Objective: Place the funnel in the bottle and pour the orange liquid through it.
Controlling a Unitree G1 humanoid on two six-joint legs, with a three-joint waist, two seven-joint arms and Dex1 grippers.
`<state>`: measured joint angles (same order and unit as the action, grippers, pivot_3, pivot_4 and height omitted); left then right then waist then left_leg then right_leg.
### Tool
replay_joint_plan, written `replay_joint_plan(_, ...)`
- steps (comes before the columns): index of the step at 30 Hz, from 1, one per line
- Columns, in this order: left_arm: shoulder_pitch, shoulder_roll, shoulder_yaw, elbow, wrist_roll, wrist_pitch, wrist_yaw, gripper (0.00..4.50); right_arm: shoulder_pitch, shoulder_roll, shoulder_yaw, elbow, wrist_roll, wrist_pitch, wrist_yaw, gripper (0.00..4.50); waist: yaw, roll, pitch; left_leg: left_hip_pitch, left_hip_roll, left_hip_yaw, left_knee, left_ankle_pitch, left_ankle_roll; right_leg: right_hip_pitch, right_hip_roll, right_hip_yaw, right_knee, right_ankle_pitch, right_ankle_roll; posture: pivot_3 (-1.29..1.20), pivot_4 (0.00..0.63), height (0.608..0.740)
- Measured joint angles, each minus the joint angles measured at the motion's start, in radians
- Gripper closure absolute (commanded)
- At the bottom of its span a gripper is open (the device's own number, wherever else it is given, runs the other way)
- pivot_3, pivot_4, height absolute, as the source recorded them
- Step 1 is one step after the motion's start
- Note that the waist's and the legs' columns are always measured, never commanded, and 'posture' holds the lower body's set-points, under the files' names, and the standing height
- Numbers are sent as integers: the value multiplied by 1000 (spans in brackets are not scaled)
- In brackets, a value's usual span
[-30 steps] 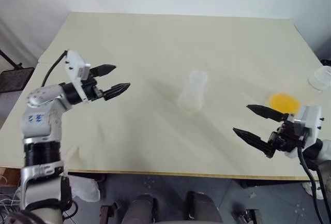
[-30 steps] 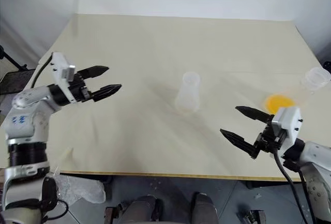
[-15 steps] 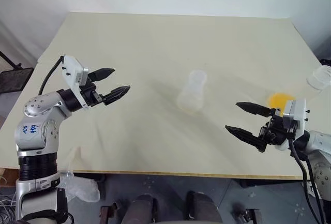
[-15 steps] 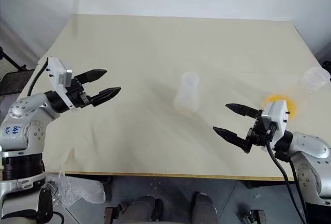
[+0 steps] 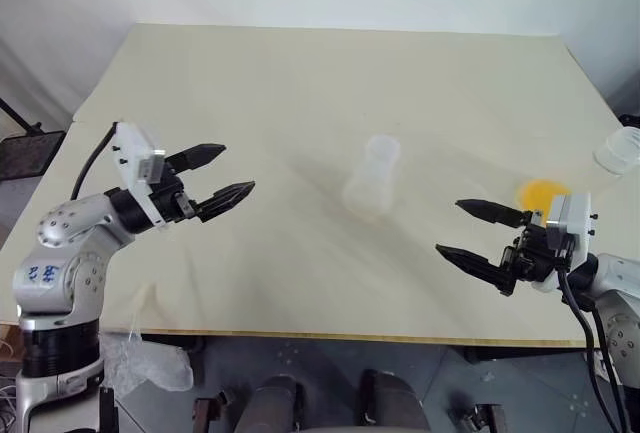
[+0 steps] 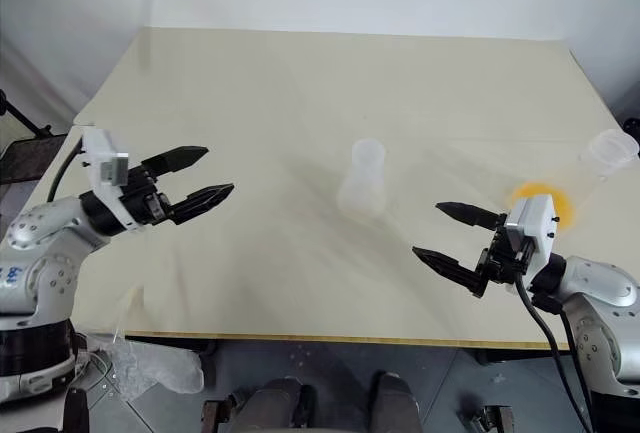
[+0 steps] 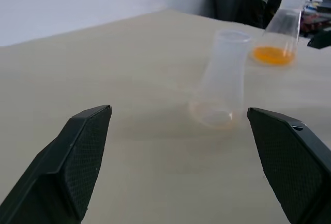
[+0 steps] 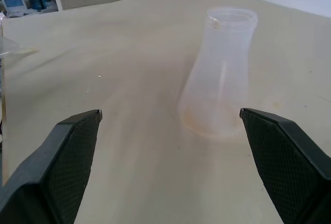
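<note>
Two grippers hovering over a pale counter, nothing held.

Left eye view: bottle upright mid-counter, empty. Left of the bottle, well apart, left gripper with jaws spread wide, aimed toward the bottle; drawn slightly back toward the robot over the last second, elbow dropped. Right of the bottle, well apart, right gripper, jaws likewise spread wide, nudged a little toward the bottle a second ago, steady since. Just beyond the right gripper, farther right of the bottle, orange liquid pooled in the base of a clear flask.

Left wrist view: bottle right of centre beyond the parted jaws, orange liquid behind it and to one side.

Right wrist view: bottle again right of centre beyond open jaws, still out of reach. Faint clear shape far past the bottle, possibly the funnel; cannot tell.

Judgement: no grasp begun. Looks like lining up rather than progress; funnel yet to be picked up and seated in the bottle neck, pouring still ahead.
</note>
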<state>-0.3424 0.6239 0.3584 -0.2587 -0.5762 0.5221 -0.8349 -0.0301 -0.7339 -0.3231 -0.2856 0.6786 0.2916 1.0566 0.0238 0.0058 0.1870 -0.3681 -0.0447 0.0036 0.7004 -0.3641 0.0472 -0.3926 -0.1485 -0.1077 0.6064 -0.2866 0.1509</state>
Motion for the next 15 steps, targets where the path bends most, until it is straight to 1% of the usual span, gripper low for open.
replay_joint_plan(7, 135, -53, 97, -117, -72, -37, 77, 38, 0, 0, 4, 11, 0, -1, 6, 0, 1, 0, 0, 0, 0, 0, 0, 0, 0, 0, 0, 1, 0, 0, 0, 0, 150, 740)
replay_joint_plan(12, 230, -62, 148, -190, -142, -44, 100, 38, -7, 0, 16, 30, -1, -1, 23, 0, 1, 0, 0, 0, 1, 0, 0, 0, 0, 0, 0, 2, -1, 0, 0, 0, 150, 740)
replay_joint_plan(15, 284, -92, 190, -247, -192, -55, 129, 38, -25, 0, 32, 46, -1, -1, 32, 0, 1, 0, 0, 0, 1, 0, 0, 0, 0, 1, 0, 4, -1, 0, 0, 0, 150, 740)
